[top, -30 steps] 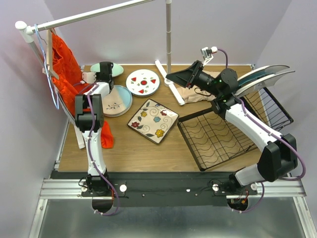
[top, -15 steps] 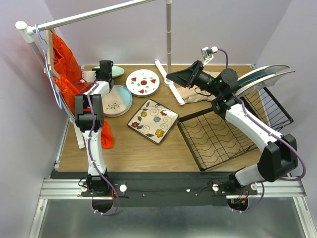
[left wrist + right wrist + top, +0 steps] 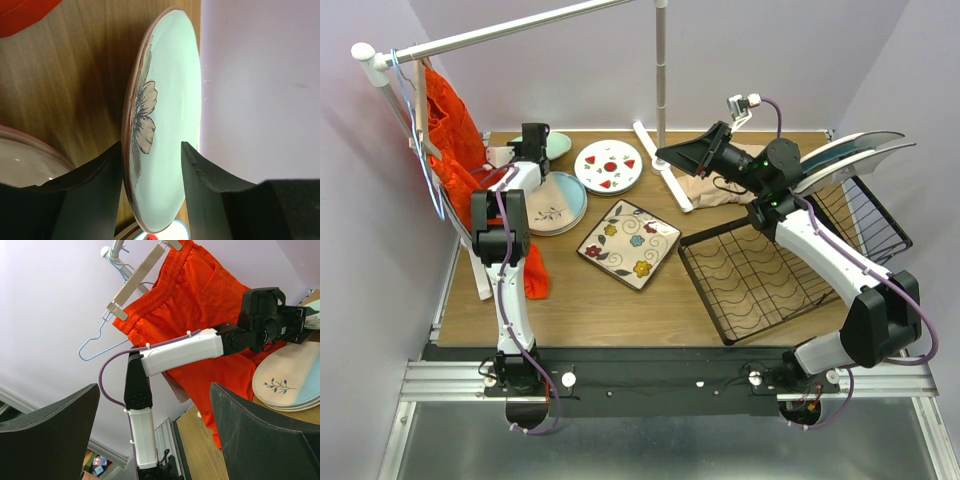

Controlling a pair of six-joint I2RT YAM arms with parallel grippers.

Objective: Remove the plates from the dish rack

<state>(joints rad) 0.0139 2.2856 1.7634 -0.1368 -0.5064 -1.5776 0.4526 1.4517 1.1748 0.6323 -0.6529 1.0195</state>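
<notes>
Since one second before, only my left pincer (image 3: 151,150) had changed: its fingers had come apart. They stood spread on both sides of the pale green plate (image 3: 170,85), with its rim between them. Whether the pads still touched it, I could not tell. This plate was at the far left corner of the table (image 3: 75,80), close to the wall (image 3: 260,75) and beside the stack of plates (image 3: 558,205). It looked tilted, not flat. So I judged that it could slide or drop with a knock, and that a finger could catch the rim and drag it if I pulled back crooked. My right pincer (image 3: 155,435) was wide and empty in the air. Two plates (image 3: 850,150) remained in the dish rack (image 3: 750,290), just beside that arm, which could push them.
</notes>
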